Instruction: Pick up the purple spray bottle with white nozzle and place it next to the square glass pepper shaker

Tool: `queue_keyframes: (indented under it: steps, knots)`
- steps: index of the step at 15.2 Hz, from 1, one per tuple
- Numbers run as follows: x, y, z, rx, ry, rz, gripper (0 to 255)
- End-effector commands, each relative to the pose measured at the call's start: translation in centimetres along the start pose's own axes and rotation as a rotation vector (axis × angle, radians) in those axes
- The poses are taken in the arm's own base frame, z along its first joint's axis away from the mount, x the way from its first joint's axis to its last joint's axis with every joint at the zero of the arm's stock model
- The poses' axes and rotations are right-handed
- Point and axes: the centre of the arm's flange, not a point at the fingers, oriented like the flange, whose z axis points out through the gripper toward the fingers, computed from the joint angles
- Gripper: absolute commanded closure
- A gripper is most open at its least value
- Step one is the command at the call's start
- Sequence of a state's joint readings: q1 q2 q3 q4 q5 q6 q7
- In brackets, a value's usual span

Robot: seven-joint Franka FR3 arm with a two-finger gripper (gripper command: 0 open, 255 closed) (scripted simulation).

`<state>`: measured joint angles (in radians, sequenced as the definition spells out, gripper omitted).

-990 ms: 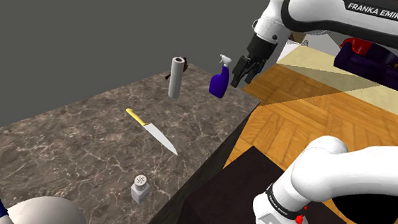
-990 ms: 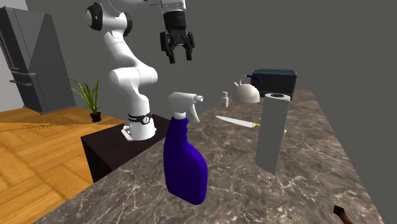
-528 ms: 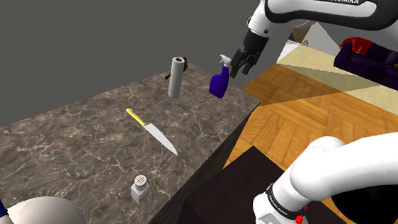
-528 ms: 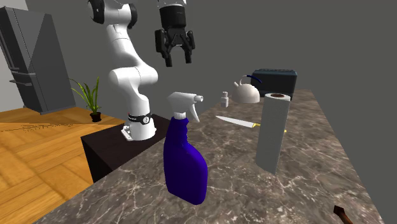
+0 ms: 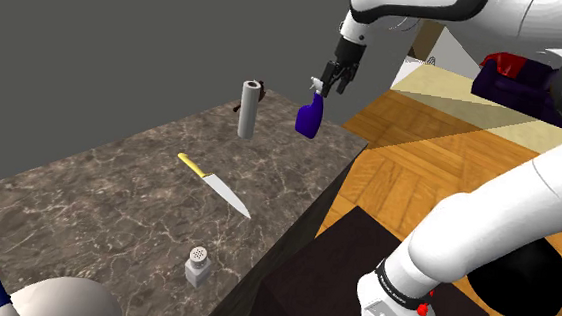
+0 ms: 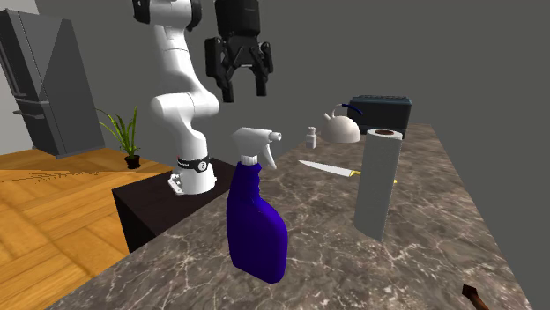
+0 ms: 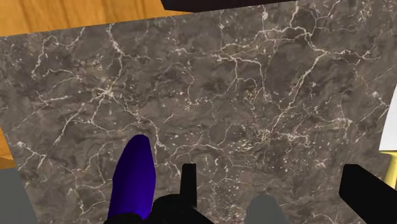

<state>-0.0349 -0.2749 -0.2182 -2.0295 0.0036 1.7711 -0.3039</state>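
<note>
A: What had changed over the last second?

B: The pincer (image 6: 241,91) had moved closer to the bottle (image 5: 310,117) but still hung to one side of its nozzle (image 6: 256,139). In the shoulder view it had slid up and toward the left. In the second exterior view it had come nearer that camera.

A: Was it gripping anything?

B: No. Its fingers stood wide apart with nothing between them. In the wrist view the bottle's deep blue body sat beside one finger, outside the gap.

A: So what did that mean for the task?

B: I judged it the approach, not the grasp. The pincer seemed to need a small sideways shift to bring the bottle into the gap, then a descent before closing.

A: Where was the bottle?

B: On the desk (image 5: 117,192), by the far corner in the shoulder view, close to the edge, with the roll (image 5: 248,108) near it. Nothing of the carry was done. The shaker (image 5: 197,266) stood well apart at the near end, beyond the knife (image 5: 217,186).

A: And how did it stand?

B: Upright on its base, long axis vertical, body widening downward. The white nozzle pointed sideways toward the roll, to the second exterior view's right. A top-down reach would meet the head first, so I thought the neck the likelier hold.
</note>
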Motion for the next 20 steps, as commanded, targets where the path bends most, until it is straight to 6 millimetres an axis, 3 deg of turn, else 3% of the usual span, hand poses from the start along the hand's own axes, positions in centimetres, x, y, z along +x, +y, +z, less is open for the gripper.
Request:
queue_keyframes:
  steps: [1, 11, 20]
  knots:
    - [2.0, 2.0, 0.0, -0.007, -0.009, -0.004, 0]
    - [11.2, 11.4, 0.9, -0.033, -0.052, -0.02, 0]
    - [11.0, 11.6, 4.9, -0.033, -0.052, -0.02, 0]
